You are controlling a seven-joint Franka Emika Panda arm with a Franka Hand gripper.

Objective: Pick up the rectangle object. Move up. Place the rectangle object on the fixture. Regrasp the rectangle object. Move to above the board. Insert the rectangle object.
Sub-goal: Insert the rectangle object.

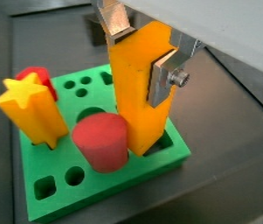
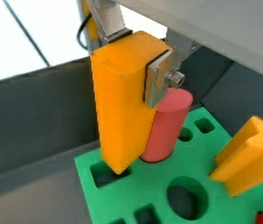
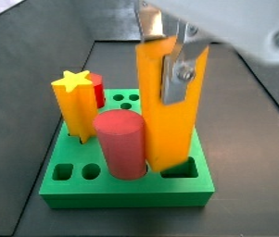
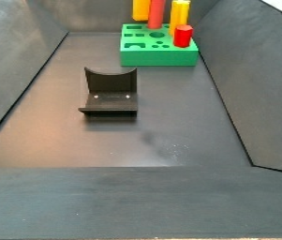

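Star-topped yellow post (image 3: 73,104) and red cylinder (image 3: 121,142) stand in the green board (image 3: 129,192). At the board's right front corner, the gripper (image 3: 169,57) clasps the upright rectangle object (image 3: 171,106), whose lower end hangs above a hole. The fixture (image 4: 110,92) stands apart on the floor.

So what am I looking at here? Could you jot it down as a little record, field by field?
Gripper: gripper, above the board, jaws shut on the bar's upper part
Held piece: long yellow-orange rectangular bar, upright, lower end above a corner hole
Board: flat green slab with shaped holes
Standing in board: red cylinder, yellow star-topped post
Fixture: dark notched bracket, nothing resting on it
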